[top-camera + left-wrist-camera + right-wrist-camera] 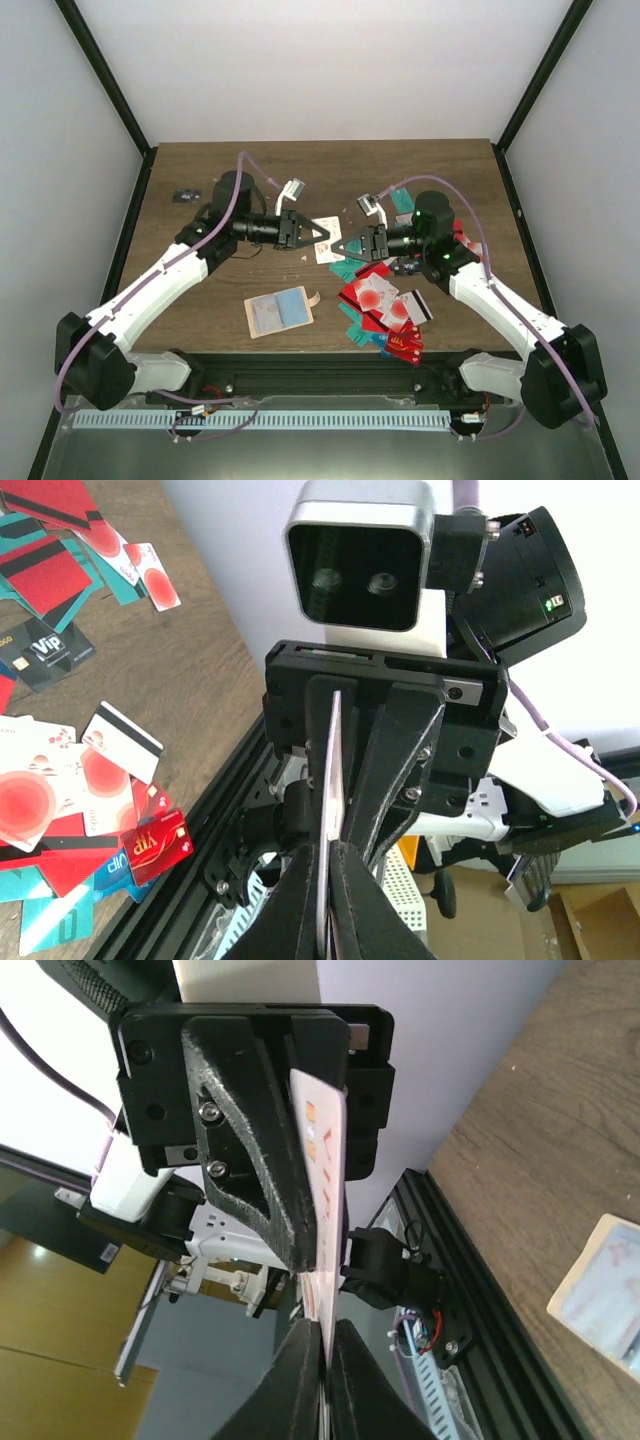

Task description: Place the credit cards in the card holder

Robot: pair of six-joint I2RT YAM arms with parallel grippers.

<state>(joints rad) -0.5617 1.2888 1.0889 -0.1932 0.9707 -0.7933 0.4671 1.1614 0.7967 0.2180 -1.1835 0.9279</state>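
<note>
The card holder (278, 312) lies open and flat on the near part of the surface (220, 312), left of centre. Right of it and apart from it, the credit cards (385, 310) lie in a loose, overlapping heap of red, teal and white. Farther back, the left tool (325, 880) and right tool (322, 1360) meet tip to tip, both clamped on one white card (326, 254) with red marks.

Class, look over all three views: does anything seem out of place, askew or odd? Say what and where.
One white card hangs in mid-air above the table, pinched at opposite ends by the left gripper and right gripper together. The other credit cards lie in a messy overlapping heap, apart from the open card holder.
</note>
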